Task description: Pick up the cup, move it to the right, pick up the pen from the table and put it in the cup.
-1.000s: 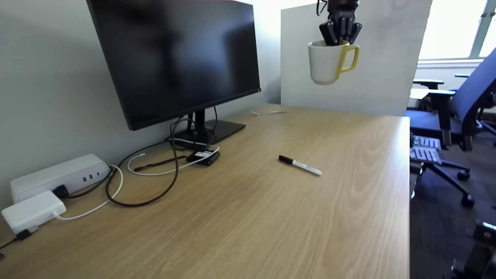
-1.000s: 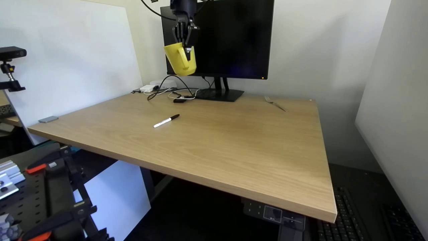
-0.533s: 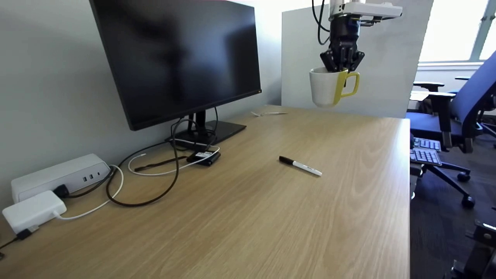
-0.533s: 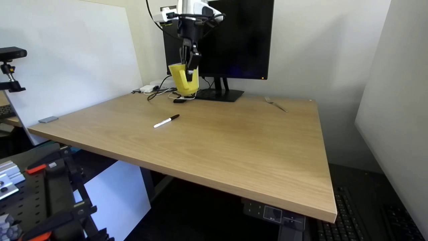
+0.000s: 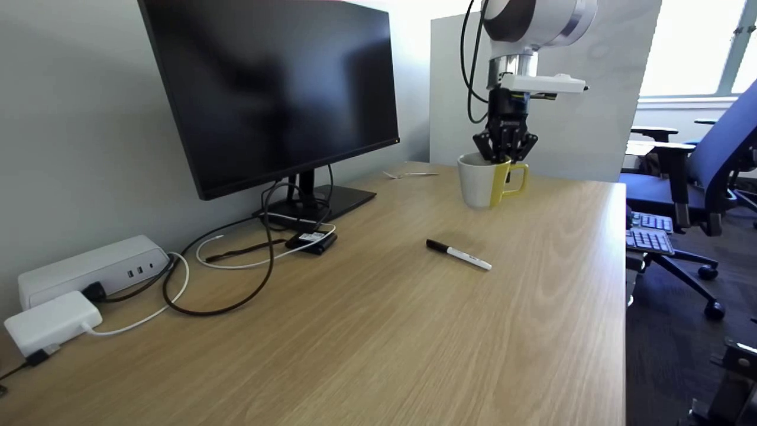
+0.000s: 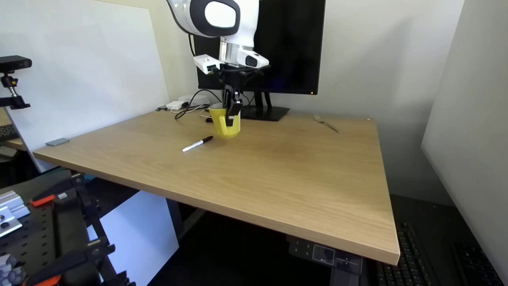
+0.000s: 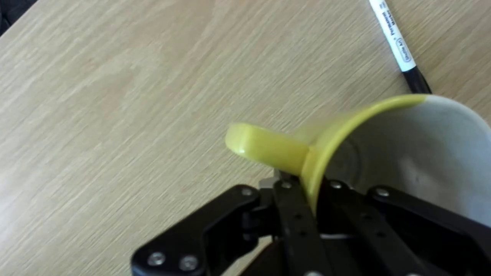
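A gripper point(image 7: 310, 186) pinches a yellow-and-white cup point(image 7: 406, 151) by its wall beside the handle point(image 7: 264, 147), jaws nearly together; likely hard, slick and breakable, the cup is on or just over the table point(image 7: 134, 115), which is unclear. Nearby lies the pen point(image 7: 399, 48), probably light, prone to roll, best seized mid-barrel.

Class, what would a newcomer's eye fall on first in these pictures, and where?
Probably the yellow-and-white mug, pinched beside its handle by the black gripper. Next, the large dark monitor, standing on the wood-grain desk. Then the permanent marker, lying there near the mug.
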`<action>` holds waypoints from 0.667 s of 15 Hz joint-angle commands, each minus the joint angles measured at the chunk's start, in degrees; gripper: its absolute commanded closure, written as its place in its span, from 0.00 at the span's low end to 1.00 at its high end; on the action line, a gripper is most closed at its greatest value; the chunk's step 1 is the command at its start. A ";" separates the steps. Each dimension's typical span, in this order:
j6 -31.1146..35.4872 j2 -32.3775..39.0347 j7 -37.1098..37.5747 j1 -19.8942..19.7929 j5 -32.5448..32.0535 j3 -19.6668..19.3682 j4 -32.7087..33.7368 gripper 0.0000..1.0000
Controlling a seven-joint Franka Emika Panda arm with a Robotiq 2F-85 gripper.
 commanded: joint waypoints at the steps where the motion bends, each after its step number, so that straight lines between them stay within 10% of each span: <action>1: 1.25 2.30 0.34 -0.76 1.76 0.61 1.92 0.97; 10: 4.44 5.36 -0.34 -2.00 3.86 0.88 1.89 0.97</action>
